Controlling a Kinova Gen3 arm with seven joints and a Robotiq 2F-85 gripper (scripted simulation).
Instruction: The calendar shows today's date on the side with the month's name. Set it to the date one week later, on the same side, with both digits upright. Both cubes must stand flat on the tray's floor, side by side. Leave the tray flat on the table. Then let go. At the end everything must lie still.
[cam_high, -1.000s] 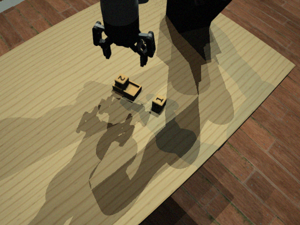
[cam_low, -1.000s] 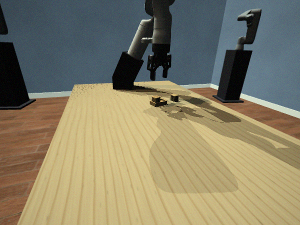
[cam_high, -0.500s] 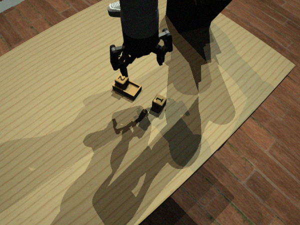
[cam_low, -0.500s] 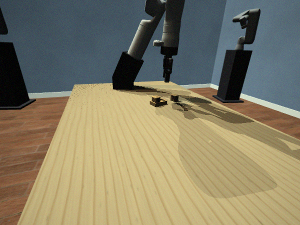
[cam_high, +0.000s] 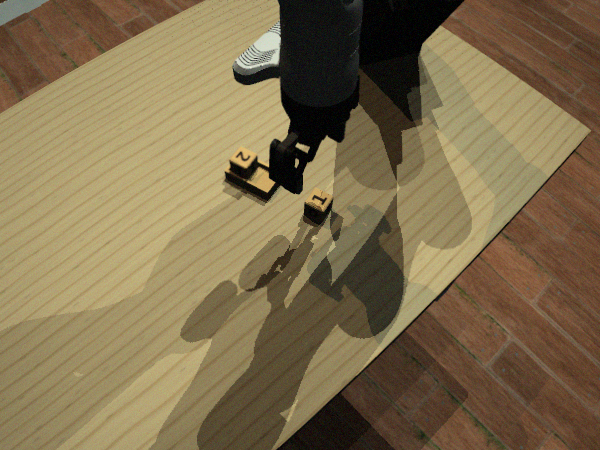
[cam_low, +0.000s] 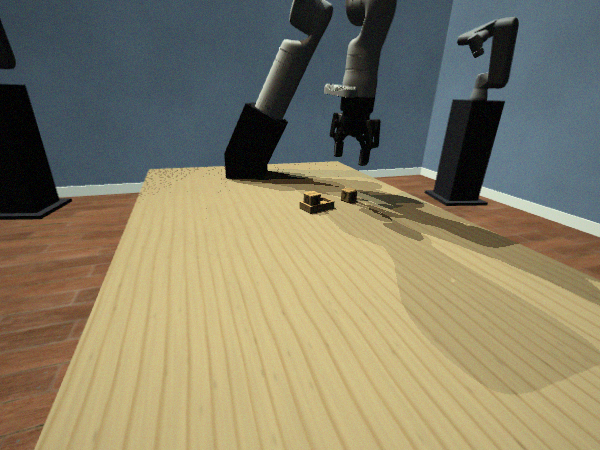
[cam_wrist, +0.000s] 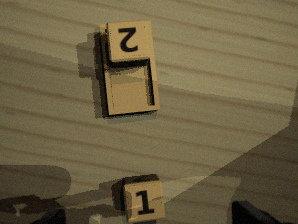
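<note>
The tray (cam_high: 262, 181) (cam_low: 325, 206) (cam_wrist: 131, 98) lies flat on the table. A cube with a 2 on top (cam_high: 243, 158) (cam_low: 312, 198) (cam_wrist: 128, 42) stands in one end of the tray; its 2 looks upside down in the wrist view. The tray's other half is empty. A cube with a 1 on top (cam_high: 318, 204) (cam_low: 349, 195) (cam_wrist: 145, 202) stands flat on the table outside the tray, off its empty end. My gripper (cam_high: 295, 176) (cam_low: 351, 157) is open and empty, high above the table. In the wrist view its fingertips lie either side of the 1 cube. The cubes' side faces are too dark to read.
The wooden table (cam_high: 125, 225) (cam_low: 225, 300) carries the arm's black base (cam_high: 395, 40) (cam_low: 252, 145) at its back. Broad arm shadows fall across the table around the 1 cube. Other robots on black pedestals stand off the table in the exterior view.
</note>
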